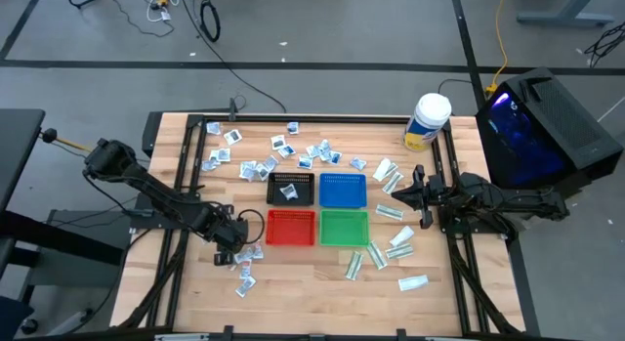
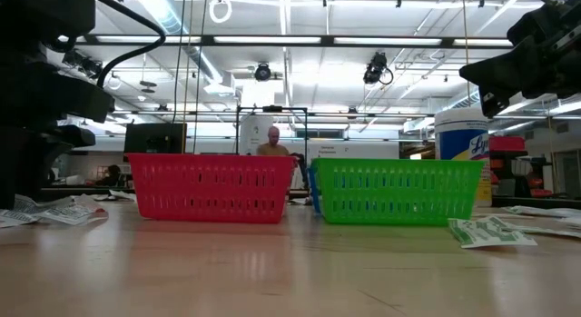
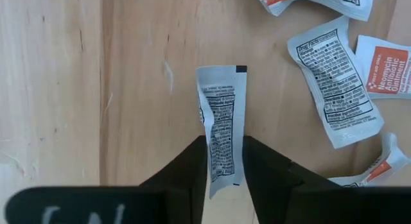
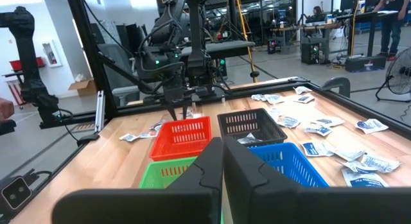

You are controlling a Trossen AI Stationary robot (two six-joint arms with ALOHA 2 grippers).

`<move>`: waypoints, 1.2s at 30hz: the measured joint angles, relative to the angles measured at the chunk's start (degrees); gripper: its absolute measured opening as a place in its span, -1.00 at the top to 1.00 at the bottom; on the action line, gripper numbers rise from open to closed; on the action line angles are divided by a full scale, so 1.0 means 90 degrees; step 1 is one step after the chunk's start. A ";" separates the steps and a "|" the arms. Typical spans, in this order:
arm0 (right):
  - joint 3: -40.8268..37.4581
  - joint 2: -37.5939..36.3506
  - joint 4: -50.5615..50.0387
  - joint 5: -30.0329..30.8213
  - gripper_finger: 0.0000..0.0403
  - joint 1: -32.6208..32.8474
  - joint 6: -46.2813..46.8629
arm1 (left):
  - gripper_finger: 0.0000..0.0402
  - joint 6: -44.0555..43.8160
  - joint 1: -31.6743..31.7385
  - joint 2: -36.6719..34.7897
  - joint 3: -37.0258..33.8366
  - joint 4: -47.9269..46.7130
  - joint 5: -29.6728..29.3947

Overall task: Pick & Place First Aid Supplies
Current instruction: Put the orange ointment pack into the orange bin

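Lying between left jaws: packet (image 3: 221,131)

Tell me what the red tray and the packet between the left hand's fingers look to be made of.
Red tray: likely moulded plastic, judging by its even mesh walls and slight gloss. Packet: thin foil or coated paper, it seems; crinkled, white, printed, with flat sealed ends.

Packet (image 3: 221,131) white, black print; trays black (image 1: 291,189), blue (image 1: 343,191), red (image 1: 291,227), green (image 1: 344,227).
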 joint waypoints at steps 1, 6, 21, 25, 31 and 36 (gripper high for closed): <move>-0.0001 -0.0001 0.0000 0.0002 0.91 0.0001 0.0000 | 0.51 -0.0007 0.0000 0.0000 -0.0001 0.0003 -0.0001; -0.0001 -0.0002 0.0000 0.0002 0.91 -0.0001 0.0000 | 0.52 -0.0012 0.0000 0.0000 -0.0002 0.0003 -0.0006; -0.0002 0.0001 0.0001 0.0000 0.91 -0.0001 0.0001 | 0.51 -0.0010 0.0000 0.0000 -0.0002 0.0001 -0.0006; -0.0001 -0.0001 0.0001 0.0000 0.91 0.0000 -0.0002 | 0.51 -0.0007 0.0000 0.0000 -0.0002 0.0001 0.0002; -0.0001 0.0000 0.0001 0.0002 0.91 -0.0001 0.0000 | 0.62 0.0002 0.0002 0.0000 -0.0002 0.0001 0.0086; -0.0002 0.0000 0.0001 0.0002 0.91 -0.0001 0.0001 | 0.74 0.0000 0.0002 0.0000 -0.0002 0.0003 0.0108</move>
